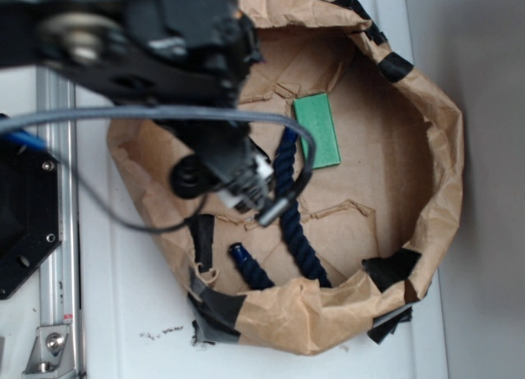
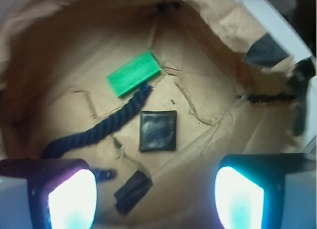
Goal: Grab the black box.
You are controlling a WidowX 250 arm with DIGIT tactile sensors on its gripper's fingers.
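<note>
From my remote seat, the biggest thing I see is the crumpled brown paper basin (image 1: 426,149), a round nest of kraft paper with raised, folded walls, sitting on a white tabletop (image 1: 131,330). Black tape patches (image 1: 395,66) mark its rim at several spots. The black robot arm (image 1: 156,34) reaches in from the upper left of the exterior view and covers the left part of the basin floor, with a grey cable (image 1: 123,115) looping off it.

Next in size is the dark navy twisted rope (image 1: 289,207), lying on the basin floor and running from beside the green block down toward the near wall; in the wrist view it curves from the block's lower end out to the left. The green rectangular flat block (image 1: 317,130) lies flat on the paper, its lower end just beside the rope's upper end.

The small glossy black square box with rounded edges (image 2: 157,131) shows only in my wrist view, flat on the paper floor, just below the rope's end and near the green block, apart from both. In the exterior view the arm hides it.

The gripper (image 2: 156,199) hangs above the floor with its 2 fingers (image 2: 72,199) spread wide apart at the bottom corners of the wrist view, holding nothing; the box lies ahead of the gap, untouched.
</note>
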